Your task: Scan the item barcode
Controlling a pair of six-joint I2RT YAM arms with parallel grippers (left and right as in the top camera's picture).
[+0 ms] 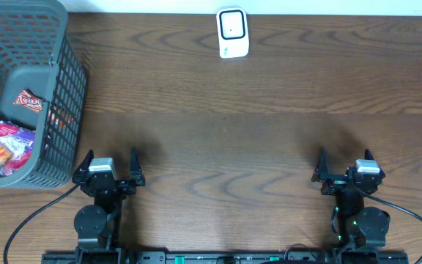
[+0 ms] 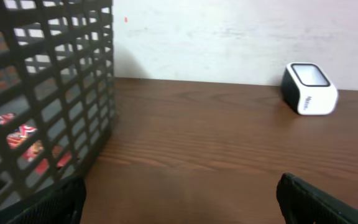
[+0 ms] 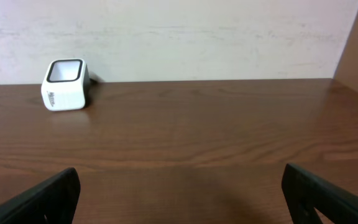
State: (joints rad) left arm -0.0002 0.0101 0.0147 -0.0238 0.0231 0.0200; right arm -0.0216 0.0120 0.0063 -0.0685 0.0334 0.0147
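Fingers [image 2: 316, 202] of both arms gape empty; packets [image 1: 9, 143] lie in the basket [image 1: 66, 110] left of them.

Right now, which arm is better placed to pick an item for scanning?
Left. The left gripper, open, sits beside the basket holding the packets; the right gripper, also open, is across the table from it.

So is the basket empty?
No, it holds things: the basket has several colourful packets lying inside, seen from overhead.
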